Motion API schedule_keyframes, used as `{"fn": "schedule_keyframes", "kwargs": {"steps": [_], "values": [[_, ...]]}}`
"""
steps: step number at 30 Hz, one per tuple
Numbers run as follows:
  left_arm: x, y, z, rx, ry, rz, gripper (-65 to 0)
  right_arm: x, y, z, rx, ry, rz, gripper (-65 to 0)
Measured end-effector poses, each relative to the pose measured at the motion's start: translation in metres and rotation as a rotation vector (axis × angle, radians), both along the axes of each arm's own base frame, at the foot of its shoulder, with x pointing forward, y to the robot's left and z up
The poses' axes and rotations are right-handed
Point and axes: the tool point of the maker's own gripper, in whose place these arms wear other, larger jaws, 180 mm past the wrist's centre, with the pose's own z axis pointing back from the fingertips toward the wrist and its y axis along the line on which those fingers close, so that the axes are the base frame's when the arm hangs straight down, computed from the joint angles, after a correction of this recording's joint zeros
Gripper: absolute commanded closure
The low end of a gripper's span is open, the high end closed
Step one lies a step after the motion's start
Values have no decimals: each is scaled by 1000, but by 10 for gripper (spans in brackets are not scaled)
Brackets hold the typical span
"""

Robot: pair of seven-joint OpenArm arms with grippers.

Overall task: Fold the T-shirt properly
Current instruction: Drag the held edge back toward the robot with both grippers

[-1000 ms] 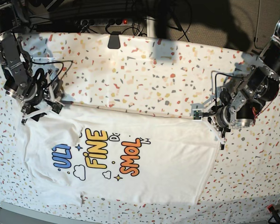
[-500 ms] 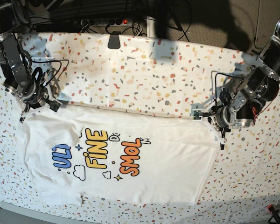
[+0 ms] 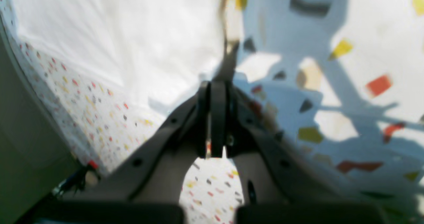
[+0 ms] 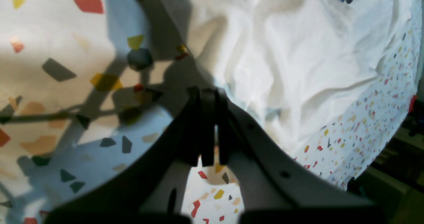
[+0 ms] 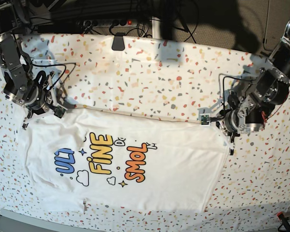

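Your left tool (image 3: 217, 85) is pinched together on the T-shirt (image 5: 135, 164) at one far corner of its upper edge. Your right tool (image 4: 207, 95) is likewise clamped on cloth at the opposite far corner. The shirt lies print-up on the speckled surface (image 5: 159, 77), nearer the front edge, with its far side folded over and its left part rumpled. You seem to be at the grasp that follows the first fold. Next, lift both corners evenly and carry them toward the near hem, keeping the edge taut.
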Motion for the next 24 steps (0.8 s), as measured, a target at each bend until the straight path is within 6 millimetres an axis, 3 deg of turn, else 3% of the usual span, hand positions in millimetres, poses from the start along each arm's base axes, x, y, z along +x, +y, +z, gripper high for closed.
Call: {"fn": "schedule_keyframes", "kwargs": {"steps": [6, 11, 16, 19, 24], "values": [[-1, 10, -1, 14, 11, 42, 0, -2, -2, 0, -13, 7, -7, 0], [-6, 27, 3, 49, 38, 132, 0, -19, 1, -13, -2, 48, -4, 0], [-3, 8, 25, 19, -1, 122, 0, -34, 9, -18, -5, 53, 9, 0], [-7, -3, 27, -30, 18, 122, 0, -38, 15, -12, -8, 37, 16, 0], [-13, 11, 21, 19, 45, 173, 0, -52, 21, -13, -12, 57, 41, 0]]}}
